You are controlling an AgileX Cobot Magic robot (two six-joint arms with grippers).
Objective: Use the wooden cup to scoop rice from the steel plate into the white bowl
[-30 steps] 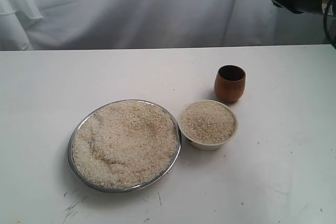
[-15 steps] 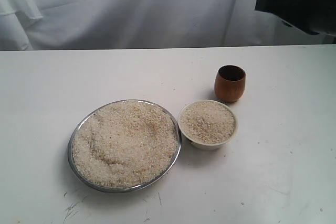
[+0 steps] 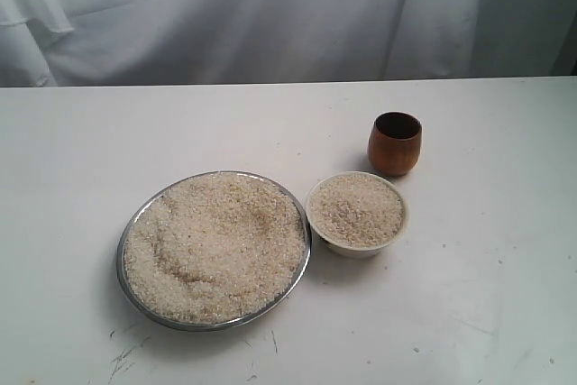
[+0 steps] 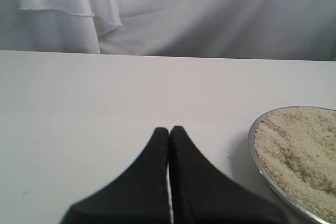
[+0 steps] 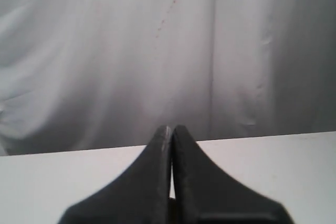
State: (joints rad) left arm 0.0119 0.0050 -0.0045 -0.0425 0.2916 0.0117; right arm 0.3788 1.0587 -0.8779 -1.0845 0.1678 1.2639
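My right pincer (image 5: 171,128), shut and empty, looks the nearer one to the wooden cup (image 3: 395,143), which stands upright on the surface (image 3: 72,132) at one o'clock of the white bowl (image 3: 359,249), ahead of me.

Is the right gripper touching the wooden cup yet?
Apart. The exterior view shows the wooden cup standing alone, nothing against it; the right wrist view shows the right gripper shut, with only table and curtain ahead.
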